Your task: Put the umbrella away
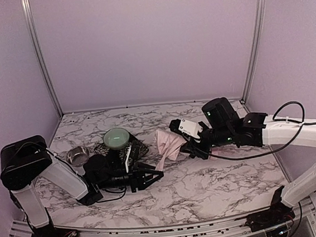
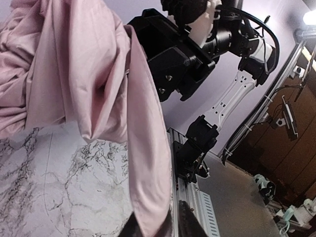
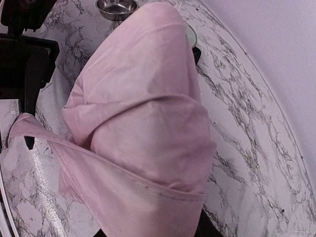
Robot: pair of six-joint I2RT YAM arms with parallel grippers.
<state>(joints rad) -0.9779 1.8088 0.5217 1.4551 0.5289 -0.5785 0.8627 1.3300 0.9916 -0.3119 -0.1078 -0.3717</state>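
At the left on the marble table (image 1: 220, 185) stand a steel bowl (image 1: 78, 155) and a green bowl (image 1: 117, 138), with a dark patterned mat (image 1: 140, 149) just beside them. The left gripper (image 1: 152, 178) lies low, pointing right. From above its fingers look a little apart. Its own camera shows a pink edge going down between the dark fingers (image 2: 185, 224), but I cannot tell if they pinch it.

The umbrella (image 1: 169, 144) is a loose bundle of pale pink cloth near the middle of the table. Its long axis slants from the right gripper (image 1: 187, 146) down-left toward the left one. The right gripper holds its upper end.

From the left wrist the cloth (image 2: 89, 74) is seen hanging above the table. In the right wrist view the cloth (image 3: 148, 123) covers the fingers partly.
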